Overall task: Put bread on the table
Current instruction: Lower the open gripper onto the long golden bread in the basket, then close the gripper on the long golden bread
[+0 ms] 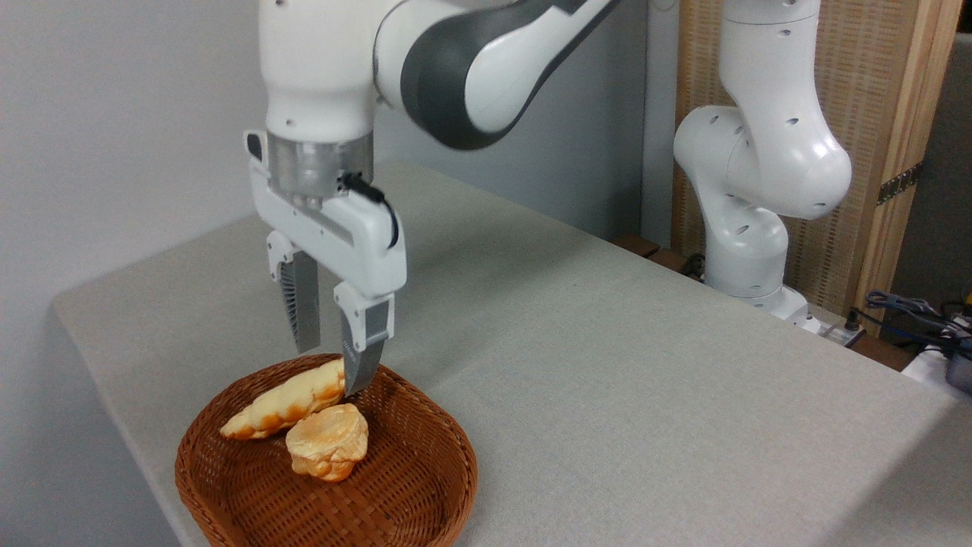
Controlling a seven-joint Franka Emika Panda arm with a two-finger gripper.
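The bread (285, 403) lies in the wicker basket (425, 486) against a round bun (328, 441), and the gripper (334, 368) hangs with fingers (363, 357) spread over its right end, so it should probably centre before closing and avoid the bun.

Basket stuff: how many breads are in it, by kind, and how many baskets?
Long loaf: 1, the bread, lying in the basket under the open hand
Round bun: 1, the bun, beside the loaf
Basket: 1, the brown wicker basket on the table
Total: 3
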